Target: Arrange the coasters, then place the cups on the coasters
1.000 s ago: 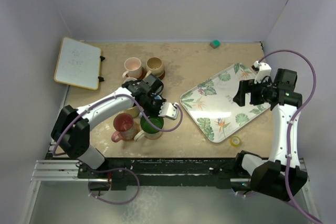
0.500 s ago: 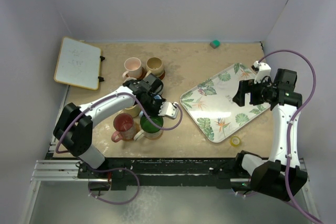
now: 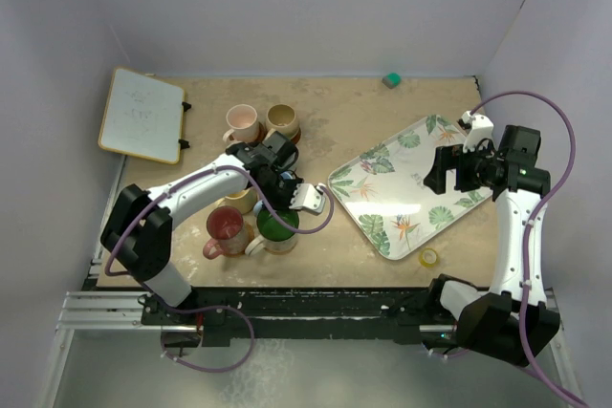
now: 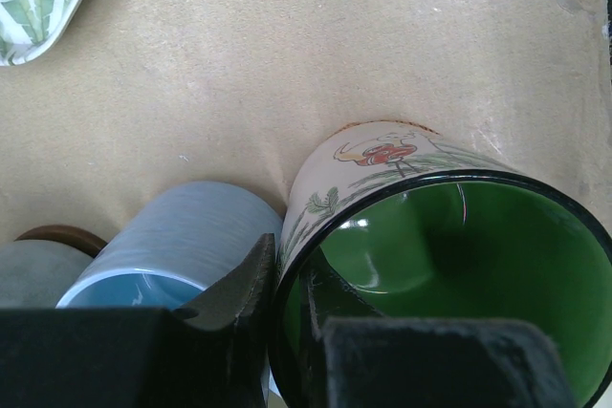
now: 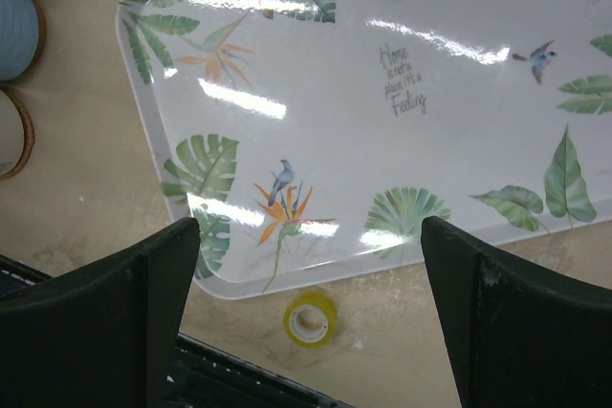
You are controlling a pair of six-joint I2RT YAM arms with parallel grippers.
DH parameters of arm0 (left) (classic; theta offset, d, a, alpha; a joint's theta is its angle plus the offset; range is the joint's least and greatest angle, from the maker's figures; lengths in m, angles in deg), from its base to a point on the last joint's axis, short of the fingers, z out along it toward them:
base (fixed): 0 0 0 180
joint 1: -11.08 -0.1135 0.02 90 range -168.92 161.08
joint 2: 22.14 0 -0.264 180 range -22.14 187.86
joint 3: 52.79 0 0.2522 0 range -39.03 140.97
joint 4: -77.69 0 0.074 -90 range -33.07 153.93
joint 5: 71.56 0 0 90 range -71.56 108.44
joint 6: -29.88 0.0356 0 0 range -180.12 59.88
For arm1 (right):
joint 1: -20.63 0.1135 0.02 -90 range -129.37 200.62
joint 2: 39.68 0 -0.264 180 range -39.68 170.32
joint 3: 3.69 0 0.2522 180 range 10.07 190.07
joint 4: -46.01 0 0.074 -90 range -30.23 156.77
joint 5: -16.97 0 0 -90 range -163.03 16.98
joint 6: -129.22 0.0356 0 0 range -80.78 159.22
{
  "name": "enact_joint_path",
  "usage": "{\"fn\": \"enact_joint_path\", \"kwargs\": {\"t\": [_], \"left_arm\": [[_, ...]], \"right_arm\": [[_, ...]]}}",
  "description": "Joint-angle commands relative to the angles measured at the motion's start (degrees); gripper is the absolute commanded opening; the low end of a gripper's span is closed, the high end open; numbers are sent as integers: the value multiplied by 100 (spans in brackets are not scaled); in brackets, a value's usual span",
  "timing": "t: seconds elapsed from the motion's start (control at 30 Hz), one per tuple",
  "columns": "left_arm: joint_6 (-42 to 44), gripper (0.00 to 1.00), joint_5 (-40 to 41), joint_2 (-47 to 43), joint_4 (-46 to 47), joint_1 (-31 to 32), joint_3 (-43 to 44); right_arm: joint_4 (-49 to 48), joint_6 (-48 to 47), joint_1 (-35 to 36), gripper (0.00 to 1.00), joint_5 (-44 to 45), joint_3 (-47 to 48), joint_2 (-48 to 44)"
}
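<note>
Green mug (image 4: 449,255), likely hard and easy to chip, is pinched at its rim by the left gripper (image 4: 287,298), at the near left beside the blue mug (image 4: 182,236); the right gripper (image 5: 306,265) is held wide

Sandy tabletop (image 3: 335,112), busy on both sides
A whiteboard (image 3: 143,114) lies far left; cups (image 3: 241,123), one green cup (image 3: 277,227) among them, cluster centre-left; a leaf-patterned tray (image 3: 406,188) lies right, with a yellow tape roll (image 3: 429,257) just beside it.
</note>
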Motion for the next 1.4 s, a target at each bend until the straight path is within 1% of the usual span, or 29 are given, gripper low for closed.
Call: {"fn": "enact_joint_path", "kwargs": {"t": [0.0, 0.27, 0.47, 0.73, 0.87, 0.97, 1.1, 1.17, 1.27, 1.37], "left_arm": [[97, 3, -452, -46, -45, -53, 324], [125, 7, -397, -4, -6, -52, 257], [122, 18, -373, -57, -20, -48, 274], [-20, 28, -474, -233, -194, -52, 428], [-219, 33, -603, -473, -348, -47, 573], [-522, 37, -586, -812, -272, -49, 609], [-1131, 44, -211, -1268, 70, -59, 504], [-1436, 46, 139, -1503, 347, -89, 371], [-1903, 49, 789, -1909, 910, -195, 42], [-2290, 60, 1441, -2324, 1537, -405, -269]], "right_arm": [[-38, -87, -18, 100, -161, 4, 22], [-28, -81, -16, 100, -161, -5, 24], [-32, -86, -15, 100, -169, -5, 29], [-25, -98, -17, 100, -215, 12, 49], [-3, -89, -15, 99, -198, 79, 69], [-5, -83, 32, 98, -117, 160, 68], [-19, -49, 232, 99, 122, 321, 135], [-46, -46, 379, 99, 300, 417, 225], [-82, -64, 814, 99, 846, 616, 445], [-173, -122, 1246, 99, 1338, 777, 703]]}}
